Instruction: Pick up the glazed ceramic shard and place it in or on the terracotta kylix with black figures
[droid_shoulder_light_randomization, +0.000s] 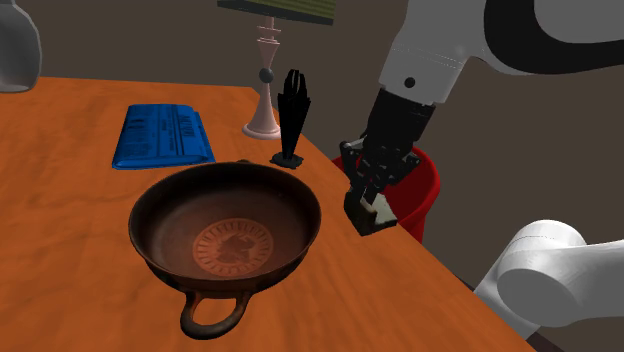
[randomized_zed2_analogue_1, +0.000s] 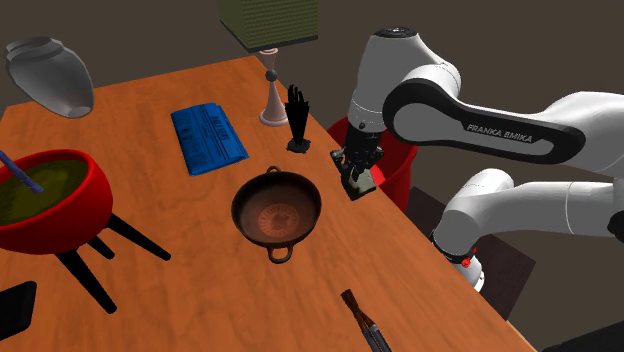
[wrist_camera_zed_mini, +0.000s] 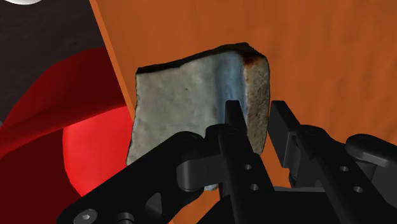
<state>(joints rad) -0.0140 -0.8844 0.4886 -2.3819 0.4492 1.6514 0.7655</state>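
A pale grey-white glazed shard with a thick, rough broken edge (wrist_camera_zed_mini: 184, 102) lies with that edge between the two open black fingers of the claw (wrist_camera_zed_mini: 256, 109). It rests at the long edge of the orange wooden bench (droid_shoulder_light_randomization: 80, 260), with a red bucket-like bin (droid_shoulder_light_randomization: 428, 185) standing off the bench just beside that edge. The shard appears to be still resting on the surface, with no gap beneath it plainly shown. The pick is therefore judged not yet done, and the closing of the fingers on the shard is taken to be the step in hand.

Further in from that edge, near the middle of the bench, stands the brown terracotta two-handled kylix (droid_shoulder_light_randomization: 165, 205), upright and empty, with a dark figured medallion in its bowl. It is well apart from the claw. Beyond it, toward the far edge, a small black hand-shaped figure (droid_shoulder_light_randomization: 293, 110) and a blue printed booklet (droid_shoulder_light_randomization: 162, 137) are set. A pale turned lamp base (droid_shoulder_light_randomization: 265, 100) is placed at the far edge itself.

For the next move, the shard would have to be lifted, taken inward from the bench edge and kept high enough to clear the kylix's nearer rim. It would then be centred over the medallion and lowered, and released only once it is low inside the bowl. Room should be left for the black figure, which lies just beyond the likely path.
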